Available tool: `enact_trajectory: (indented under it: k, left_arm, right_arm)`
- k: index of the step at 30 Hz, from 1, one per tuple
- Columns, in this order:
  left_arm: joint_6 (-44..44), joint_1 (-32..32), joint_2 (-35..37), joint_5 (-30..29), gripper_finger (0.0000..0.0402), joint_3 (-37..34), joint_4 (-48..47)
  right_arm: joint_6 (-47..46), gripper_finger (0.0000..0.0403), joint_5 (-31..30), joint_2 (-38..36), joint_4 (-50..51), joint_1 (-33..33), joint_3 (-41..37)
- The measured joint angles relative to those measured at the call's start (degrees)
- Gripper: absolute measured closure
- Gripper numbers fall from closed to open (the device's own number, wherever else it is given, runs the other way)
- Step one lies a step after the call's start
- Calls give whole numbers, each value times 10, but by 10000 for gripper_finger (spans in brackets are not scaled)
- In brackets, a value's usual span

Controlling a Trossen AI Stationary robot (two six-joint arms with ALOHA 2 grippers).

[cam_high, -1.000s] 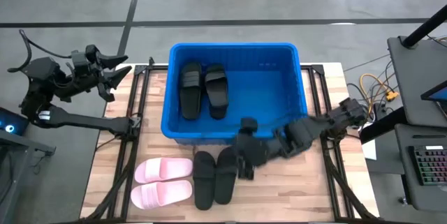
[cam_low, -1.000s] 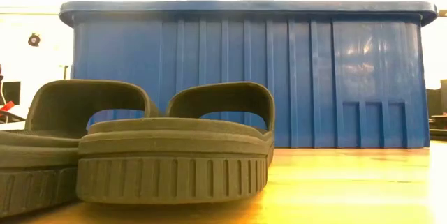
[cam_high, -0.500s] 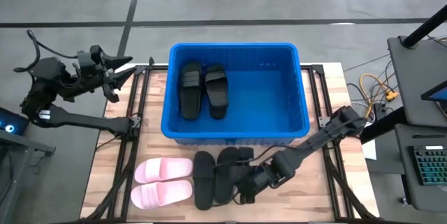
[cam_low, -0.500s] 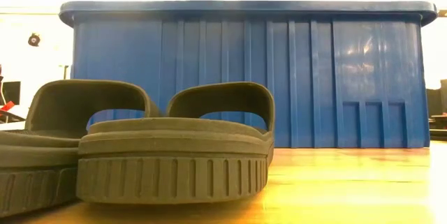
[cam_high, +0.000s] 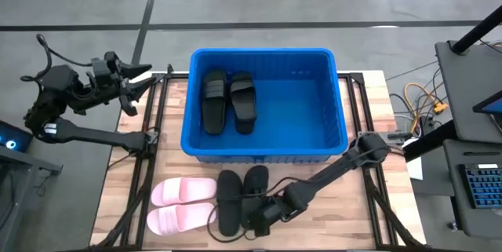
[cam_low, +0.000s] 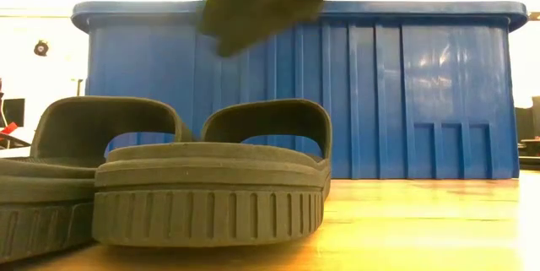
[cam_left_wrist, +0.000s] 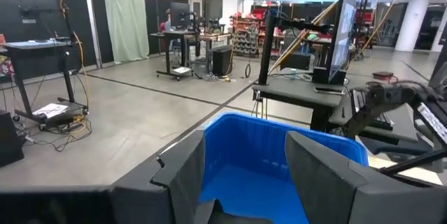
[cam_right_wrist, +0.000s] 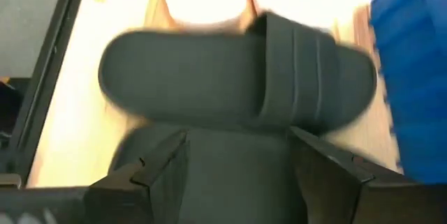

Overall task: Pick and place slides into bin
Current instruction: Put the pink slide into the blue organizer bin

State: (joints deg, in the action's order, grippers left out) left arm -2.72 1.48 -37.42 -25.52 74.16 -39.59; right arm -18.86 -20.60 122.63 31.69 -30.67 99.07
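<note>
The blue bin [cam_high: 337, 126] stands mid-table with two black slides [cam_high: 227, 99] lying flat in its left half. A black pair lies on the table in front of it: the left slide [cam_high: 227, 202] and the right slide [cam_high: 256, 180]. A pink pair [cam_high: 182, 205] lies to their left. My right gripper [cam_high: 257, 216] hovers open over the right black slide [cam_right_wrist: 237, 175], a finger on either side and clear above it in the low view [cam_low: 261, 1]. My left gripper [cam_high: 135, 81] is open and empty, off the table's far left corner.
The bin's near wall [cam_low: 337, 94] rises right behind the black pair [cam_low: 211, 186]. Bare wooden tabletop [cam_high: 337, 213] lies to the right of the slides. The bin's right half [cam_high: 294, 115] holds nothing. Black frame rails [cam_high: 145, 173] run along both table sides.
My right gripper has swung from over the bin's near wall toward the table's near edge and left, coming down over the black pair. It stays open. The slides have not moved.
</note>
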Motion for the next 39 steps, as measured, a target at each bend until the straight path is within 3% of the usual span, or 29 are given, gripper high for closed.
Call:
enact_trajectory:
  k: [5,11,14,21,25,34,39]
  left_arm:
    - [0,0,4,0,217,-15,1]
    - [-43,0,17,9,217,-36,-2]
    - [-47,0,21,26,217,-39,-7]
    - [-66,0,32,44,217,-38,-10]
    - [-93,0,36,64,217,-43,-26]
    - [-177,0,22,217,217,-71,-39]
    - [-195,0,-6,283,217,-80,-33]
  right_arm:
    - [29,175,-3,40,24,4,63]
    - [-16,180,-70,48,174,3,144]
    - [-28,189,-102,23,228,4,160]
    - [-39,227,-162,-120,205,1,116]
    - [-26,255,-186,-229,100,-4,28]
    - [137,316,-181,-478,-329,-11,-264]
    - [207,337,-180,-590,-479,-8,-395]
